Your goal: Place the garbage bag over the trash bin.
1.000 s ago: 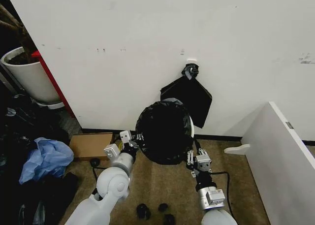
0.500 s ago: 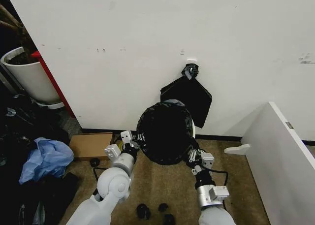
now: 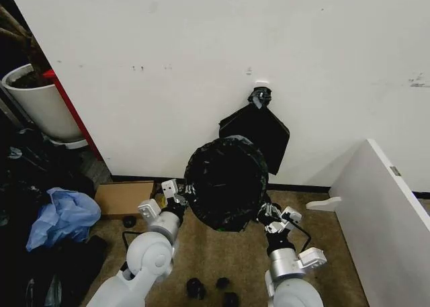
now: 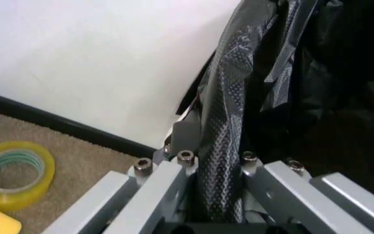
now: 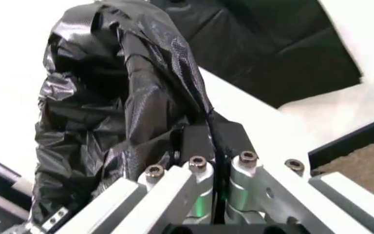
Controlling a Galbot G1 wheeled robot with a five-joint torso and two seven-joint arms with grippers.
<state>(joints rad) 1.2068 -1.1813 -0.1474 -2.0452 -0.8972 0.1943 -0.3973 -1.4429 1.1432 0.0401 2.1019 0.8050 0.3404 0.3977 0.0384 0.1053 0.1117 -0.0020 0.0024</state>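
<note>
Brown carpet floor (image 3: 222, 256): cardboard box (image 3: 123, 197), blue bag (image 3: 62, 216), small black lumps (image 3: 213, 288), yellow tape roll (image 4: 13, 173).

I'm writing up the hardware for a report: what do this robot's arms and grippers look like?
Both arms are glossy white-and-silver rounded segments with dark joints. A black cable loops beside each. The left gripper and right gripper have boxy white-grey housings; up close, the fingers are flat brushed-metal bars fastened with hex bolts.

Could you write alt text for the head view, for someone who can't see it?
Two robot hands, left hand and right hand, hold a black garbage bag stretched open between them against a white wall, above brown carpet.
</note>
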